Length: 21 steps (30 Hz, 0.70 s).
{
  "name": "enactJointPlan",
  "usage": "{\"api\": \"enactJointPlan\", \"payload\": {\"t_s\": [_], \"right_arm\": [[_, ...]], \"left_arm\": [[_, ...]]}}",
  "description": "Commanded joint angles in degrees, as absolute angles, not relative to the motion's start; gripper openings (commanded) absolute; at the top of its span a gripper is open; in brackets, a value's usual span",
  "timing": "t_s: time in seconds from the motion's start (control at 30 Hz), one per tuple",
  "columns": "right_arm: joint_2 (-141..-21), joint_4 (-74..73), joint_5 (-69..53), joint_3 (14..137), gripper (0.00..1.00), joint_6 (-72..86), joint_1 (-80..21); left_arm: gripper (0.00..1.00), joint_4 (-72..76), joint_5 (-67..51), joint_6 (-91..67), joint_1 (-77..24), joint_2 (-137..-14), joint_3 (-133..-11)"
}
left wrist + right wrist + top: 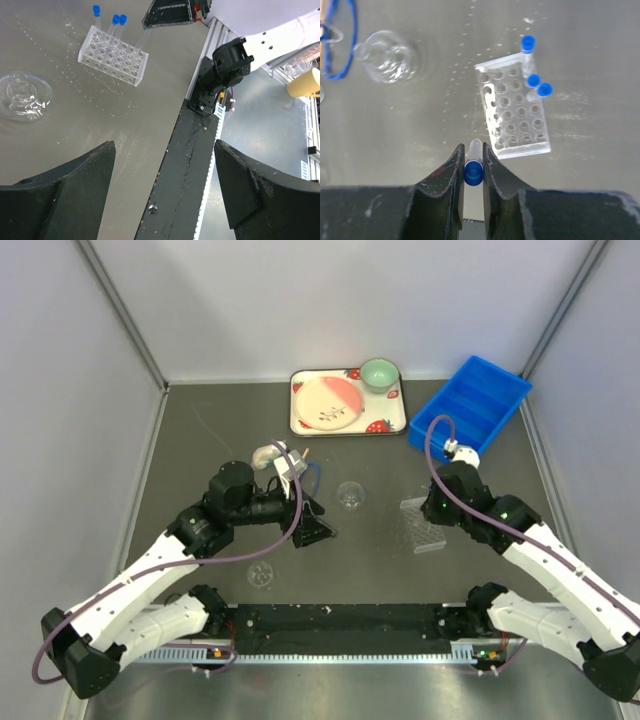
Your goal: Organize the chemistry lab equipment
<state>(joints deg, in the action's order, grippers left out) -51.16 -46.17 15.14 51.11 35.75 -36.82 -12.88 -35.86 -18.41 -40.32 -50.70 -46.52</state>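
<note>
Right claw (pixel 473 148) is clamped on a blue-capped tube (pixel 473 172) just under its cap, hovering over the table (pixel 600 180) just beside the near end of the clear tube rack (pixel 515 115), where three capped tubes (pixel 534 80) stand grouped at the far corner. Left claw (pixel 164 145), jaws spread wide and holding nothing, hangs over the middle of the table, close to a glass dish (pixel 22 95). The rack sits skewed to the claw's line, so the likely trouble is a tube tip landing between holes. That could shove the light rack, tilt the tube in the grip, or knock the standing tubes.
</note>
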Motion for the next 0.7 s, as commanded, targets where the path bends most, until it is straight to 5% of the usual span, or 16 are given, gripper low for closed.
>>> {"api": "enactJointPlan", "payload": {"t_s": [0.0,0.67], "right_arm": [[-50.01,-48.25,27.14,49.14,0.00,41.47,-36.21],[-51.06,-45.53,32.87,43.77,0.00,46.14,-32.34]], "left_arm": [[0.85,-12.92,-35.24,-17.40,-40.17,-49.92,-45.62],[0.83,-11.69,-36.91,-17.58,-40.17,-50.27,-44.47]]}}
